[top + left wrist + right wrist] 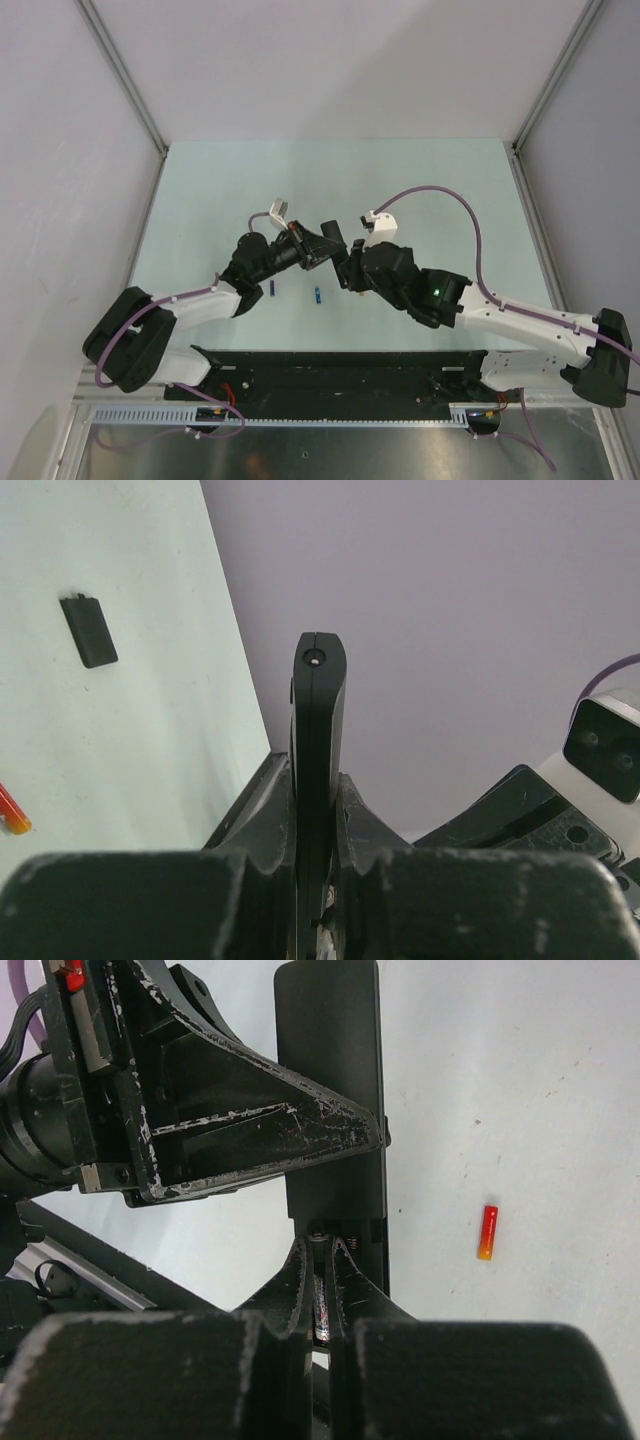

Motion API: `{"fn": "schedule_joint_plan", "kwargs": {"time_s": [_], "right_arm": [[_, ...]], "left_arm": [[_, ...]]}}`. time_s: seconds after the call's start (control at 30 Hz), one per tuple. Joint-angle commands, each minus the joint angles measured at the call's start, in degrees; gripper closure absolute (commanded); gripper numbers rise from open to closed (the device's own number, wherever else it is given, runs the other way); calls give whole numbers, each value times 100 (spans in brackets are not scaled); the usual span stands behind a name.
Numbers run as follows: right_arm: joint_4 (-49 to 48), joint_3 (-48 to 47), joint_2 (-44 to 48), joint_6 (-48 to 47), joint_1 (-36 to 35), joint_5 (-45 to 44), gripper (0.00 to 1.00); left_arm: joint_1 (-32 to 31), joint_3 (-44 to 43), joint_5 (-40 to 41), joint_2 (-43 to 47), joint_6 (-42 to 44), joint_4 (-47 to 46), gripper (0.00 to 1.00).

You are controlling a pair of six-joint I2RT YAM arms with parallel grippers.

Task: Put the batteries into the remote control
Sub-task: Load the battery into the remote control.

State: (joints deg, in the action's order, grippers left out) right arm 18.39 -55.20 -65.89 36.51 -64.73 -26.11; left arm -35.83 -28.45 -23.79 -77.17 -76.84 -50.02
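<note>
From the top camera I see the left gripper (322, 250) and right gripper (348, 272) meeting nose to nose over the middle of the pale green table (200, 190). The remote control (332, 231) is a dark bar raised off the surface between them. A dark blue battery (272, 289) and a lighter blue battery (317, 294) lie on the table just on the near side of the grippers, close together but apart. On the left wrist camera my fingers are pressed against both flat faces of the remote control, which stands edge-on and sticks out past the fingertips. A small black square piece (88, 630) lies flat on the table at upper left, an orange-red battery (12, 813) shows at the left edge, and the right arm's white camera housing (605, 742) sits at the right. On the right wrist camera the fingers pinch a grey-silver battery (322, 1308) lengthwise. Its far end is at the open compartment of the remote control, where metal contacts show. The left gripper clamps the remote control just beyond, and the orange-red battery lies alone to the right.
</note>
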Motion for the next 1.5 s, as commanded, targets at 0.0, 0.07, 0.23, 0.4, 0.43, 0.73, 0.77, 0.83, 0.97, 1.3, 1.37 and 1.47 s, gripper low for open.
{"fn": "schedule_joint_plan", "kwargs": {"time_s": [0.0,0.07,0.23,0.4,0.43,0.73,0.77,0.83,0.97,1.3,1.37,1.47], "right_arm": [[507,-44,-231,295,48,782,100],[499,-44,-284,348,83,922,100],[507,-44,-398,418,154,1160,100],[586,-44,-512,515,206,1406,100],[587,-44,-539,524,224,1450,100],[560,-44,-680,594,259,1819,100],[560,-44,-680,585,259,1837,100],[586,-44,-688,585,250,1846,100],[665,-44,-706,585,233,1872,100],[666,-44,-777,603,233,1978,87],[657,-44,-768,603,224,1969,87],[639,-44,-733,611,233,1943,84]], "left_arm": [[-20,-214,445,333,-147,-799,100],[-20,-205,516,386,-103,-799,100],[-20,-293,551,457,-68,-808,100],[-20,-372,648,527,-68,-851,100],[-20,-381,656,536,-68,-852,100],[-3,-390,744,562,-182,-1001,100],[-2,-381,744,554,-191,-1018,100],[24,-372,744,571,-209,-1045,100],[85,-381,744,589,-226,-1054,100],[112,-390,683,597,-262,-1089,100],[112,-355,683,597,-262,-1106,100],[112,-337,683,597,-297,-1106,100]]}}
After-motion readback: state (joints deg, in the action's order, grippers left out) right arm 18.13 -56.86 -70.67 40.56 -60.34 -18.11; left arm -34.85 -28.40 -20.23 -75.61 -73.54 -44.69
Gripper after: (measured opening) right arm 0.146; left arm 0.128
